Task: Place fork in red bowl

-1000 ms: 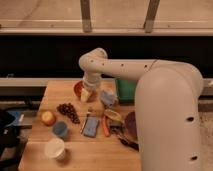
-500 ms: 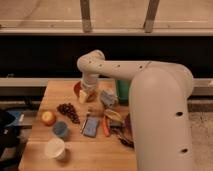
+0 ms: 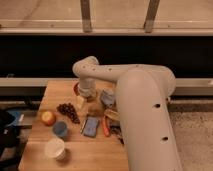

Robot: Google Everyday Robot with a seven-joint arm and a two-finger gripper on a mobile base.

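My gripper (image 3: 87, 96) hangs from the white arm over the back of the wooden table (image 3: 37, 157). It stands open, and nothing shows in its grip. Just behind and left of it, the red bowl (image 3: 76, 88) shows only as an orange-red sliver, mostly hidden by the wrist. The fork (image 3: 84, 125) is a thin grey sliver lying along the left edge of the blue sponge (image 3: 92, 126), nearer the camera than the gripper and apart from it.
Dark grapes (image 3: 67, 111), an orange fruit (image 3: 48, 117), a small blue cup (image 3: 60, 129) and a white cup (image 3: 55, 148) fill the left half. An orange-red handled tool (image 3: 105, 126) and a crumpled bag (image 3: 107, 97) lie right of the sponge. The thick arm link covers the table's right side.
The arm's elbow and wrist have shifted slightly left and lower over the table's back. The objects on the table have not moved.
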